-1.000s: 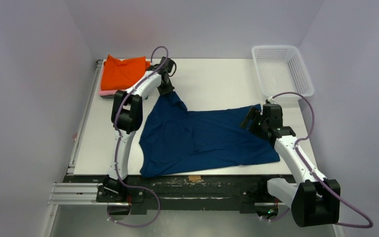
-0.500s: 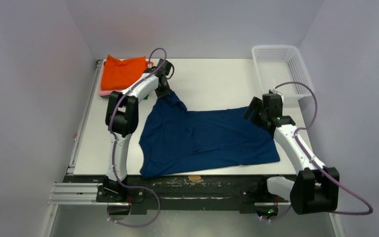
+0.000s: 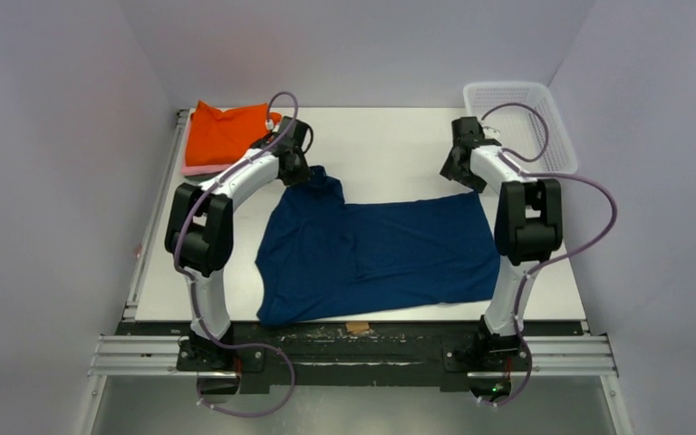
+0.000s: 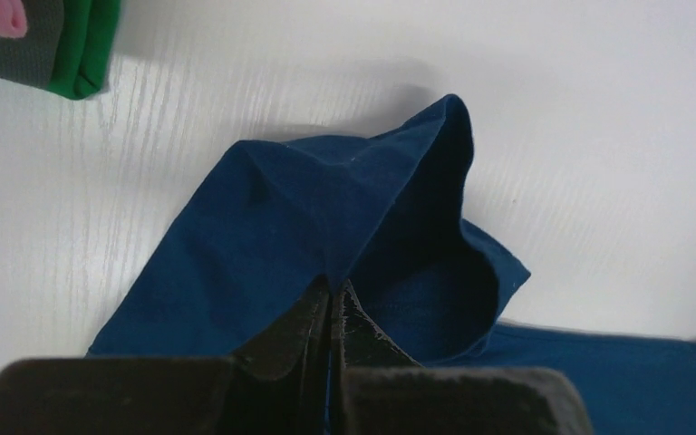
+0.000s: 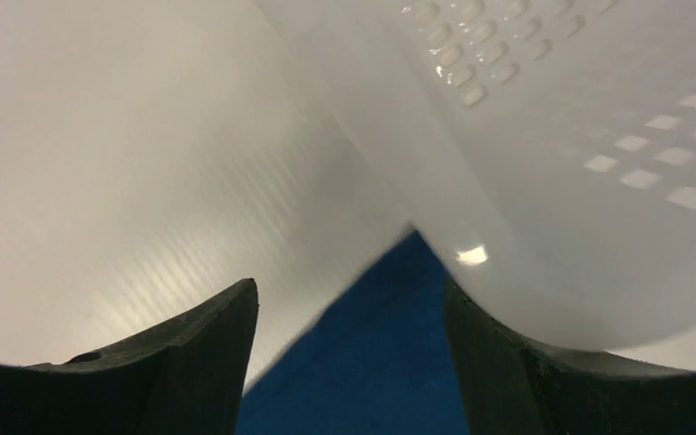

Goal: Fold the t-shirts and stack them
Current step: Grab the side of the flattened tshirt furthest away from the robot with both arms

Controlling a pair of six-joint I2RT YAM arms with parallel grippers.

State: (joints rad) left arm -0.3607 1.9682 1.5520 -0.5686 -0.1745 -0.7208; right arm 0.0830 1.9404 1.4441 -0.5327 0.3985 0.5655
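Plain navy blue cloth t-shirt [image 3: 376, 258], half gripped.
My left tool [image 4: 330, 299] clamps a fold; right tool [image 5: 349, 290], apart, risks snagging the white plastic mesh basket [image 3: 507, 86] beside it.

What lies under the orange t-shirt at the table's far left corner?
Edges of a pink shirt and a green shirt peek out beneath the orange t-shirt; the rest of both is covered.
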